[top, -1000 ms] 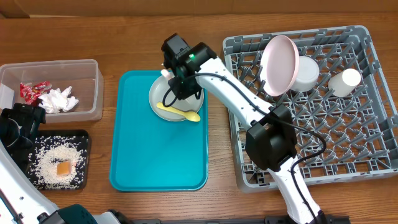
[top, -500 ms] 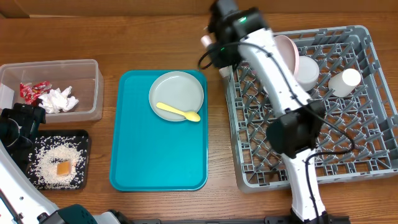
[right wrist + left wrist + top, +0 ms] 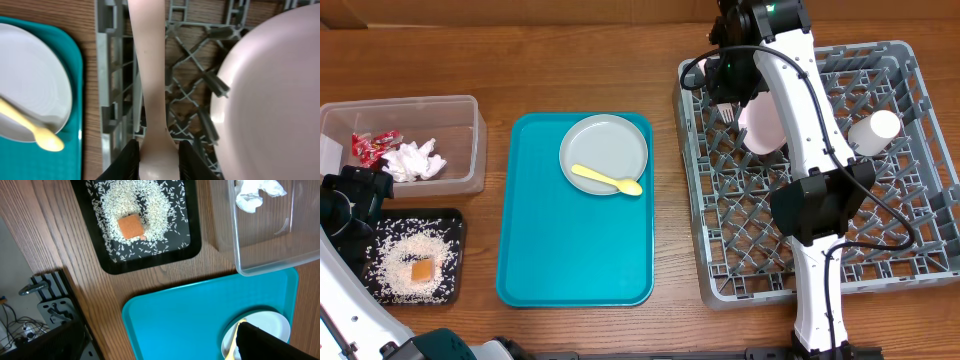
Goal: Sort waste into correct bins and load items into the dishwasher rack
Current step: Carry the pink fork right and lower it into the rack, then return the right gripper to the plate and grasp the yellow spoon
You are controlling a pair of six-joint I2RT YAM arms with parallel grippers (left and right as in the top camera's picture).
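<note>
The big grey dishwasher rack (image 3: 920, 200) sits on the right side of the table. The pale pink plate (image 3: 760, 130) stands up in its far left part. The white cup (image 3: 876, 130) sits in it too, far and to the right.

The teal tray (image 3: 575, 260) lies in the middle. On it rests the grey-green plate (image 3: 610, 145), with the yellow spoon (image 3: 607, 181) lying on its near edge. These two are not loaded yet.

On the left, the clear tub (image 3: 460, 110) holds the red wrappers (image 3: 370, 146) and the white tissue (image 3: 416, 160). Near it, the black tray (image 3: 458, 250) holds the rice (image 3: 400, 250) and the orange cube (image 3: 421, 271). So the waste looks sorted.

The right gripper (image 3: 159, 160) is over the far left corner of the rack, beside the pink plate. Its fingers pinch the head of the pale fork (image 3: 152, 75). The fork looks ready to go in.

The left gripper (image 3: 360, 195) waits at the far left, between the tub and the black tray. Its fingers cannot be made out.

Most of the job looks done. The fork, the spoon and the grey-green plate are left.
</note>
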